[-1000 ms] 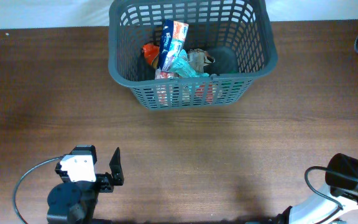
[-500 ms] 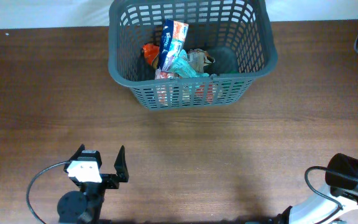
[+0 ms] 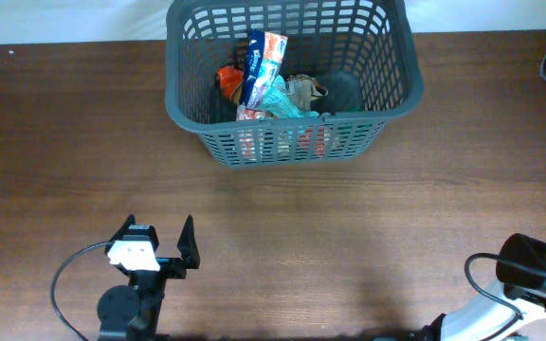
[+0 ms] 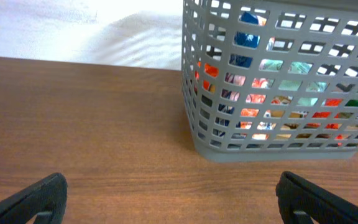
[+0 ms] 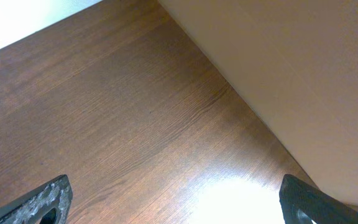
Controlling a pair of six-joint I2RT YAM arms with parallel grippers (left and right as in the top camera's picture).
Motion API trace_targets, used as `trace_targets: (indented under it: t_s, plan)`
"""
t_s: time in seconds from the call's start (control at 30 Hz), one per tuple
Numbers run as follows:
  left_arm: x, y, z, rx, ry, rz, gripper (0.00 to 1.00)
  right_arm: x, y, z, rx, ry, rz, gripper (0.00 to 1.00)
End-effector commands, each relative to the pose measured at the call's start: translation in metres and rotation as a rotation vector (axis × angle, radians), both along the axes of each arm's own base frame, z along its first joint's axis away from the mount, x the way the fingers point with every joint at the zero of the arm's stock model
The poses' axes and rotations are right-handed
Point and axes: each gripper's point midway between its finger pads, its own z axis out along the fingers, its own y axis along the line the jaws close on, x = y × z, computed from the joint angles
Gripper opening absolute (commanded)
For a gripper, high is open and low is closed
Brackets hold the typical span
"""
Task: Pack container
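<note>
**Change observed.** Compared with the overhead views of the preceding second, the left gripper (image 3: 157,233) is found slightly further right along the near side of the table (image 3: 396,218), with its arm folded more compactly beneath it. The contents of the container (image 3: 254,142) are unaltered. The right arm is unchanged at the near right corner.

**Tool state.** The left gripper's jaws are spread wide and nothing is held between them. The right gripper (image 5: 176,205) is likewise spread wide and empty, over bare wood near the table edge.

**Position of task item.** The container stands upright at the far middle of the table, well apart from both grippers. Several items are seen inside it: a blue, white and red packet (image 3: 262,59), a teal packet (image 3: 279,97) and an orange-red item (image 3: 227,78).

**Assessment.** No loose goods are seen on the table. Packing is therefore judged to be complete or nearly so, and the left arm's small shift is judged to be a retreat.

**Markings.** Print is present on the blue, white and red packet, but no brand or wording can be read in any view. Through the lattice, only patches of colour are made out in the left wrist view.
</note>
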Motion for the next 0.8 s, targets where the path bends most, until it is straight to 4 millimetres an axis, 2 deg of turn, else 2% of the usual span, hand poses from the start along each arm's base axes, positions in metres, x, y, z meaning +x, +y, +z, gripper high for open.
trace_targets:
  t_s: [0.0,0.33,0.77]
  plan:
    - [0.003,-0.003,-0.010,-0.013,-0.006,-0.018,0.99,0.001,-0.001,-0.002,0.011,-0.007,-0.010,0.99]
    - [0.008,0.005,-0.011,0.021,-0.048,0.007,0.99,0.001,-0.001,-0.002,0.011,-0.007,-0.010,0.99]
    - [0.008,0.006,-0.012,0.051,-0.047,0.010,0.99,0.001,-0.001,-0.002,0.011,-0.007,-0.010,0.99]
